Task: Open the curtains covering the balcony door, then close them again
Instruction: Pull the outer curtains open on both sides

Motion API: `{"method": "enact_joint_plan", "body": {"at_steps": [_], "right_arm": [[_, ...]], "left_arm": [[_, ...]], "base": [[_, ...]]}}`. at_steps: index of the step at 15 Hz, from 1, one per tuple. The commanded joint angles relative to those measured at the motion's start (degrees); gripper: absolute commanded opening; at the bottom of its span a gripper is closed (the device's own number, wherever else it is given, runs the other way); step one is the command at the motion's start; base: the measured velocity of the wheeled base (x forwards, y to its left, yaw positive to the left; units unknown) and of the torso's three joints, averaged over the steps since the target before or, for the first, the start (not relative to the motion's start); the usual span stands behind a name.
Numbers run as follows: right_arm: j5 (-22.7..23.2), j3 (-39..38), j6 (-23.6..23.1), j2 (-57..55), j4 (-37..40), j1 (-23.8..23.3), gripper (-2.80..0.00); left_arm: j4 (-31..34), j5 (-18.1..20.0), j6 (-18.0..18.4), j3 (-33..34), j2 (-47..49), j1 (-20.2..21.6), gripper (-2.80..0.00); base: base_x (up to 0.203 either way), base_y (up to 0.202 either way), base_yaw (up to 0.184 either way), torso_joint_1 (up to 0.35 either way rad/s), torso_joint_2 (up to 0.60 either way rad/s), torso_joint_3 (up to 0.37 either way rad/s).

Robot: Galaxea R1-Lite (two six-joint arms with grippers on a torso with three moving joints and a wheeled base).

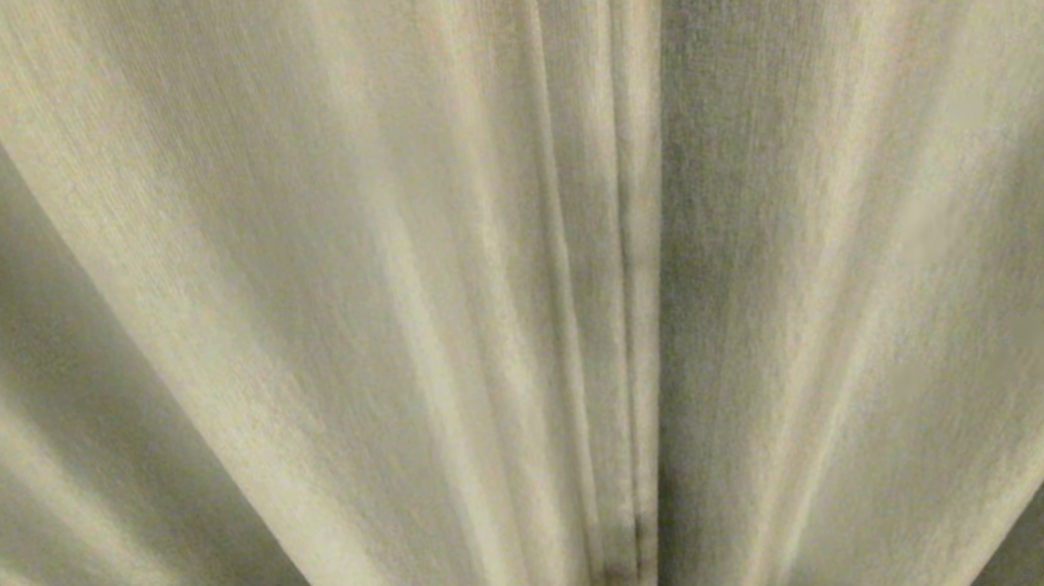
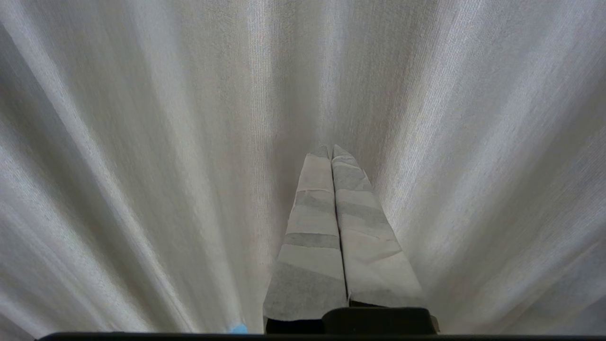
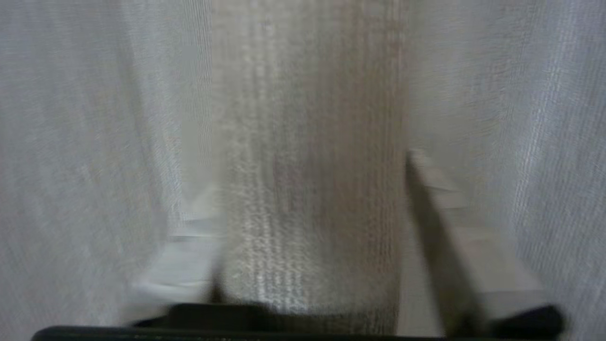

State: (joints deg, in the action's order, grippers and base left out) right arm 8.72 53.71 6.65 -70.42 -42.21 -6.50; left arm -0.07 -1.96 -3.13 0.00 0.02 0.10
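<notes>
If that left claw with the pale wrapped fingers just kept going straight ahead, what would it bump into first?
Most likely the pleated beige-cream woven curtain. The shut left gripper points straight at its folds; how close they are is unclear.

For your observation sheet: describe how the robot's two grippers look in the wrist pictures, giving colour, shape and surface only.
The left gripper has two long fingers tapering to a point, wrapped in pale grey-white tape in overlapping bands, on a black base. The right gripper shows the same pale wrapped fingers, with dark inner faces, on a black base. No cables or markings show.
</notes>
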Motion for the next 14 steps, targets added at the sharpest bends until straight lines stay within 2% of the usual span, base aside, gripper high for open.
{"method": "enact_joint_plan", "body": {"at_steps": [1,7,14], "right_arm": [[0.1,0.4,0.0,-1.6,-0.3,0.0,-2.80],[-0.1,0.5,-0.1,-1.6,-0.4,-1.0,-2.80],[0.0,0.6,0.3,-1.3,-2.3,-9.8,-2.80]], "left_arm": [[0.0,-0.1,0.0,0.0,0.0,0.0,-2.80],[0.0,-0.1,0.0,0.0,0.0,0.0,-2.80],[0.0,-0.1,0.0,0.0,0.0,0.1,-2.80]], "base": [[0.000,0.000,0.000,0.000,0.00,0.000],[0.000,0.000,0.000,0.000,0.00,0.000],[0.000,0.000,0.000,0.000,0.00,0.000]]}}
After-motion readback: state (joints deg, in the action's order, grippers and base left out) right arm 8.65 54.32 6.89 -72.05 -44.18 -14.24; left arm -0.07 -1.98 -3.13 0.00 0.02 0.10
